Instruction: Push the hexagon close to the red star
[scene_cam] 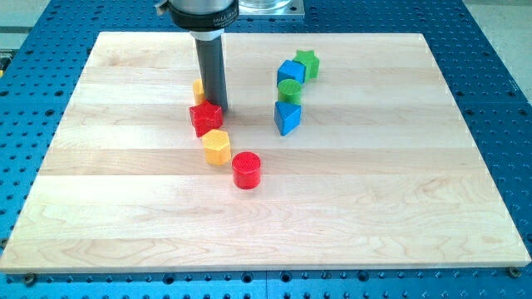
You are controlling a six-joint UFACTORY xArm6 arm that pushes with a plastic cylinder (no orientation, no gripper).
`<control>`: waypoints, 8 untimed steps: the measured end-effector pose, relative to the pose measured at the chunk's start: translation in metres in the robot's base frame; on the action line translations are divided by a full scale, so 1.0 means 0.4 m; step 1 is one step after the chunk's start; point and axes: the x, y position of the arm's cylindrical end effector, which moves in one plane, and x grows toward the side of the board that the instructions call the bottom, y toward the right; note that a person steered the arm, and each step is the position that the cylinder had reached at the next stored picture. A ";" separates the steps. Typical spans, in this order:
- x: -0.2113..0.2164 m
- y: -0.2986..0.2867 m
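The red star (204, 117) lies left of the board's middle. The yellow hexagon (216, 146) lies just below it towards the view's bottom right, nearly touching it. My rod comes down from the view's top and my tip (215, 107) stands right behind the red star, at its upper right edge. A second yellow block (198, 88) is mostly hidden behind the rod, so its shape cannot be told.
A red cylinder (246, 169) lies below and right of the hexagon. To the right stand a green star (307, 62), a blue block (291, 71), a green cylinder (289, 90) and a blue triangular block (287, 117). The wooden board (416, 208) rests on a blue perforated table.
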 end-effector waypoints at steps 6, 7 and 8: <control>0.285 0.119; 0.290 0.105; 0.289 0.079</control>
